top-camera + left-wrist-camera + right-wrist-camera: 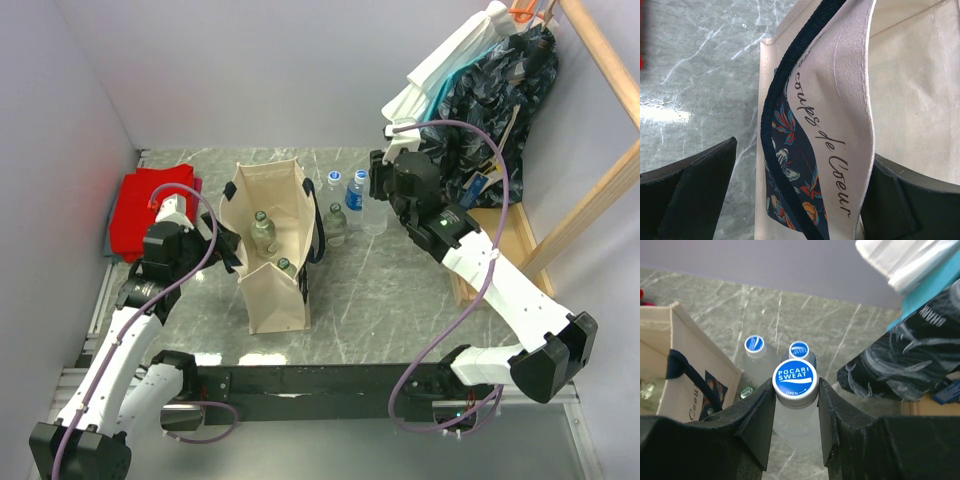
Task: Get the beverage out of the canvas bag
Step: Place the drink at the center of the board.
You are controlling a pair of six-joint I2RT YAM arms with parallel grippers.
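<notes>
The beige canvas bag (272, 285) stands upright mid-table with its mouth open and two bottles (263, 229) inside. My left gripper (228, 246) is open and straddles the bag's left rim (840, 100) and navy strap (777, 100). One finger (905, 200) is inside against the cloth. The other finger (695, 190) is outside, apart from it. My right gripper (795, 390) is to the right of the bag, shut on the neck of a clear beverage bottle (795, 379) with a blue Pocari Sweat cap. From above, that bottle (375, 216) is held in the air beside the other loose ones.
Three more bottles (334, 181) (357, 189) (336, 223) stand just right of the bag. A red folded cloth (145, 210) lies at the far left. Clothes (490, 90) hang on a wooden rack (590, 200) at the right, close to my right arm.
</notes>
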